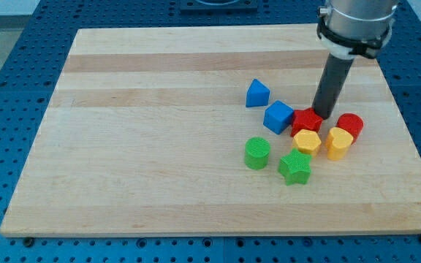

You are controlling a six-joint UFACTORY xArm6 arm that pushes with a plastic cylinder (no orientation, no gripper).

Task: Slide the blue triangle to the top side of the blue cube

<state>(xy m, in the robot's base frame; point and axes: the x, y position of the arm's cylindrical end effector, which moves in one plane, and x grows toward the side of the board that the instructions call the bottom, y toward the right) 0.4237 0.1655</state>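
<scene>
The blue triangle lies on the wooden board, just up and left of the blue cube; the two are close, almost touching. My tip is to the right of the blue cube, right behind the red block, and well right of the blue triangle. The rod rises from there to the arm at the view's top right.
A cluster lies right of and below the cube: a red cylinder, a yellow hexagon block, a yellow block, a green cylinder and a green star. The board's right edge is near.
</scene>
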